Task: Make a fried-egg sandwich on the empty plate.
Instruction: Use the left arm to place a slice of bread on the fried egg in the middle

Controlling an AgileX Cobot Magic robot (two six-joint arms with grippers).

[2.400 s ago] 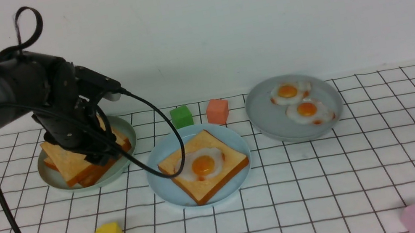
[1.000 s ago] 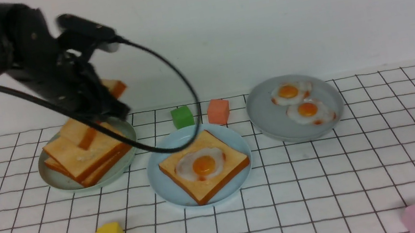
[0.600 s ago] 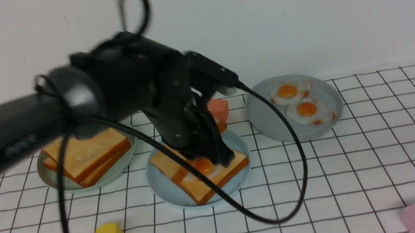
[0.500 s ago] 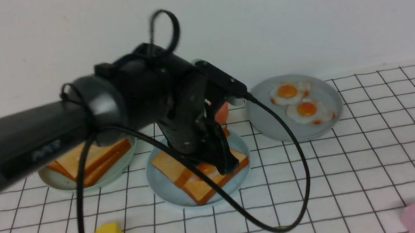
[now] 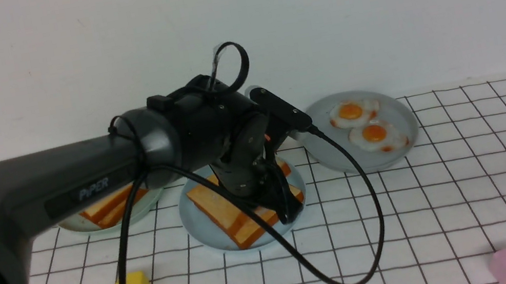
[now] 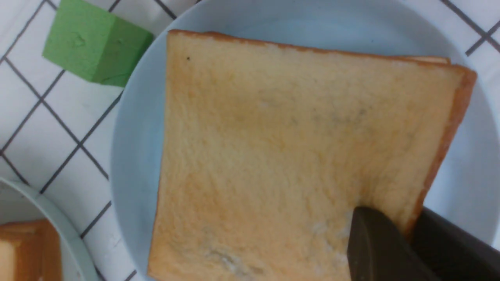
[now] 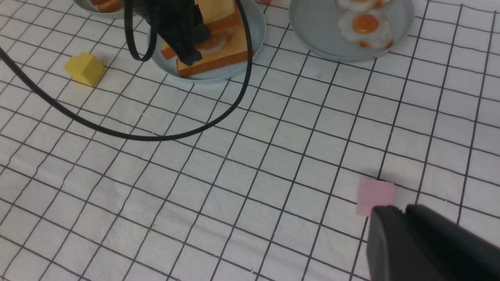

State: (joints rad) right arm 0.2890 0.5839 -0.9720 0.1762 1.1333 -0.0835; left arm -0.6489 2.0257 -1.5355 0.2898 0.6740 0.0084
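The left gripper (image 5: 288, 208) has brought a toast slice across from the grey-green plate (image 5: 149, 204) and lowered it onto the sky-blue plate (image 5: 197, 222). That plate sits midway along the worktop, nearer the far edge than the near one. A second ago the fried egg (image 7: 213, 42) lay uncovered on the bottom toast slice (image 5: 251, 235). Now the top toast slice (image 6: 297, 156) lies over it off-centre, and part of the egg still shows between the two slices in the right wrist view.

The left jaws are clamped on one corner of the top toast slice: one finger (image 6: 375, 246) lies on its face and the other sits past its crust. So the slice is laid down but not yet let go.

The right gripper (image 7: 404, 218) hangs over the near right part of the worktop, close to the pink block (image 7: 375, 195). Its jaws are drawn together with nothing between them.

As I judge it, the fried-egg sandwich is stacked in the right order on the right plate. What remains is to release the corner and lift clear without dragging the top toast slice further askew.
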